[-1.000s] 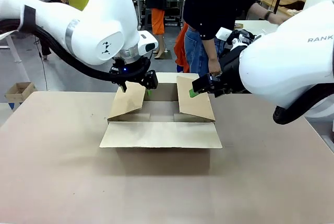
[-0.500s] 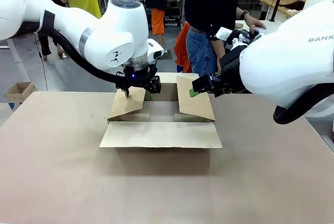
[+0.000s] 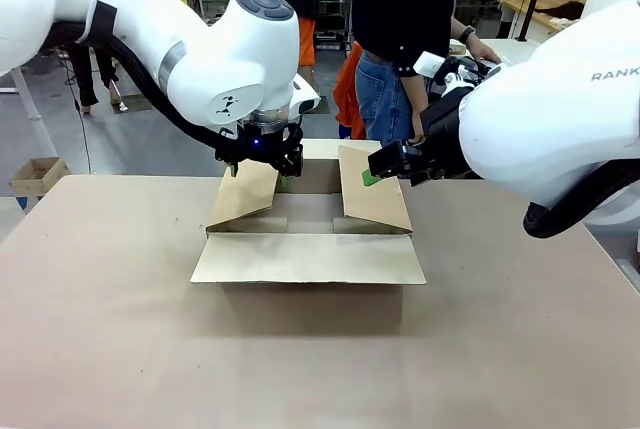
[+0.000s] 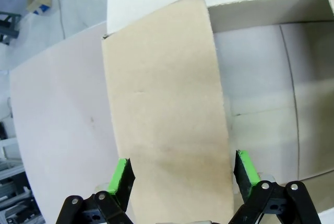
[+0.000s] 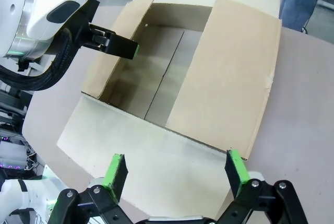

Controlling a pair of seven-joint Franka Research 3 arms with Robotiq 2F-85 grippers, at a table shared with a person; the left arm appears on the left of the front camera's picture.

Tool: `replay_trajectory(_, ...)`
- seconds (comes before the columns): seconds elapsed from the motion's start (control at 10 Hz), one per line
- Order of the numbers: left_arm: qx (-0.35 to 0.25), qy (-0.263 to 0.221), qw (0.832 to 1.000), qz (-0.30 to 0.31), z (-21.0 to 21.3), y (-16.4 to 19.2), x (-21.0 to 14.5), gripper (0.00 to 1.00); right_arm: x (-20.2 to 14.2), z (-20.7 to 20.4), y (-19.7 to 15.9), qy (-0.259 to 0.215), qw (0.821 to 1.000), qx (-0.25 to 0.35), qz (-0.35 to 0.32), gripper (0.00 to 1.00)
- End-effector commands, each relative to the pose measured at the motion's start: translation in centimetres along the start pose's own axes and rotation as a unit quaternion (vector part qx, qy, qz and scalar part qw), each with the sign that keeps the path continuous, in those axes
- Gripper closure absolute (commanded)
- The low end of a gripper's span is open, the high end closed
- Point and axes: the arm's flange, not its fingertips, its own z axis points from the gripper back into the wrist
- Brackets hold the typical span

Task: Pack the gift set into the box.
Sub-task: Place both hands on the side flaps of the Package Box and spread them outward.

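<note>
The brown cardboard box (image 3: pixel 310 259) stands mid-table with its flaps open; its inside looks bare. The near flap lies flat toward me and both side flaps lean up. My left gripper (image 3: pixel 262 167) hovers at the top of the left flap, open. In the left wrist view that flap (image 4: pixel 167 119) runs between the spread green pads (image 4: pixel 121 177) of the left gripper (image 4: pixel 182 174). My right gripper (image 3: pixel 385 171) is open at the right flap's far end; in the right wrist view the right gripper (image 5: pixel 175 169) looks down on the box (image 5: pixel 229 78). The gift set is out of view.
A person (image 3: pixel 400 9) stands at the table's far side behind the box, one hand (image 3: pixel 415 129) hanging close to my right gripper. The table (image 3: pixel 100 329) is bare around the box. A small carton (image 3: pixel 35 174) sits on the floor at far left.
My left arm has swung rightward and its wrist has turned, the gripper staying over the left flap. The right arm is still. The person's arm has shifted.
</note>
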Motion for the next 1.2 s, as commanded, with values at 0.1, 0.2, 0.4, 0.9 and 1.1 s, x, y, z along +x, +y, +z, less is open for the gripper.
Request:
replay_trajectory(0.1, 0.029, -0.002, 1.0, 0.006, 0.7, 0.1, -0.2, 0.0, -0.2, -0.3, 0.0, -0.006, 1.0, -0.001, -0.005, 0.0)
replay_trajectory(0.2, 0.035, 0.005, 0.999, 0.006, 0.8, 0.1, -0.3, 0.0, -0.2, -0.3, 0.0, -0.006, 1.0, -0.001, -0.005, 0.0)
replay_trajectory(0.4, 0.047, 0.006, 0.999, 0.009, 1.1, 0.6, -0.5, 0.0, -0.2, -0.3, 0.0, -0.006, 1.0, -0.001, -0.005, 0.0)
replay_trajectory(0.9, 0.056, -0.027, 0.998, 0.027, 3.6, 3.7, -2.3, 0.0, -0.2, -0.3, 0.0, -0.006, 1.0, -0.001, -0.005, 0.0)
replay_trajectory(1.1, 0.046, -0.028, 0.997, 0.055, 4.0, 7.0, -2.6, 0.0, -0.2, -0.3, 0.0, -0.006, 1.0, -0.001, -0.005, 0.0)
